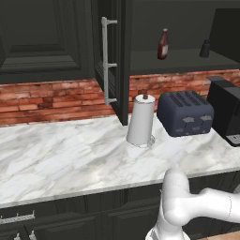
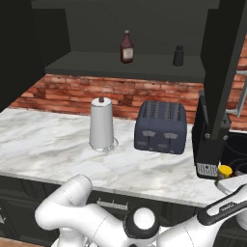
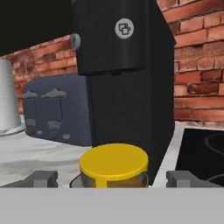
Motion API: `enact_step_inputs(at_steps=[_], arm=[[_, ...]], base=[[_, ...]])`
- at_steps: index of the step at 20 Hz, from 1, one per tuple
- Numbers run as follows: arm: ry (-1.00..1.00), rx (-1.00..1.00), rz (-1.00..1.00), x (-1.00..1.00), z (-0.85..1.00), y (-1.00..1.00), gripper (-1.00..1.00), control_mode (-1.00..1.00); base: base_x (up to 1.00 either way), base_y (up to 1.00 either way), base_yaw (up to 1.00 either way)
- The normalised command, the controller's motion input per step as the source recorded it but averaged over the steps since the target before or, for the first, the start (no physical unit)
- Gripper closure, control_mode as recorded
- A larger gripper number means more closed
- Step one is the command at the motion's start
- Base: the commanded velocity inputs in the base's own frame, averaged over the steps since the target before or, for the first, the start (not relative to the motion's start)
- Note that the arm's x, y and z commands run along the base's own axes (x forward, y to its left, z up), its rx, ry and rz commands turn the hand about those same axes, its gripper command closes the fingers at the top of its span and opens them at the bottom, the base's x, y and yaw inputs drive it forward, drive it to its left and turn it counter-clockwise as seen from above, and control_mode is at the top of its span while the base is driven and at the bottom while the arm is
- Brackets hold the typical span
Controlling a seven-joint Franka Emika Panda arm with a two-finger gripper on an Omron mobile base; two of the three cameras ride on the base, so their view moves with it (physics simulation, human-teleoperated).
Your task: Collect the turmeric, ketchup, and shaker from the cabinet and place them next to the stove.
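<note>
Gripper jaws apart w/ turmeric btwn; coffee machine right behind.

Yellow-topped turmeric stands upright beside the stove; red ketchup and dark shaker stand upright, apart, in the open cabinet above the toaster.

Marble counter, paper towel roll, toaster, turmeric; shelf, ketchup, shaker
</note>
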Motion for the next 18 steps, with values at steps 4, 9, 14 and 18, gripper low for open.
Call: enact_step_inputs(at_steps=[4, 9, 14, 18], arm=[[-0.12, 0.01, 0.00, -0.42, 0.43, 0.11, -1.00, -1.00], [-0.13, 0.00, 0.00, -0.55, 0.48, 0.19, -1.00, -1.00], [-0.03, 0.00, 0.00, -0.75, 0.36, 0.61, -1.00, -1.00], [0.00, 0.00, -0.06, -0.68, 0.21, 0.99, -1.00, -1.00]], base=[[0.00, 0.00, 0.00], [0.00, 0.00, 0.00], [0.00, 0.00, 0.00], [0.00, 0.00, 0.00]])
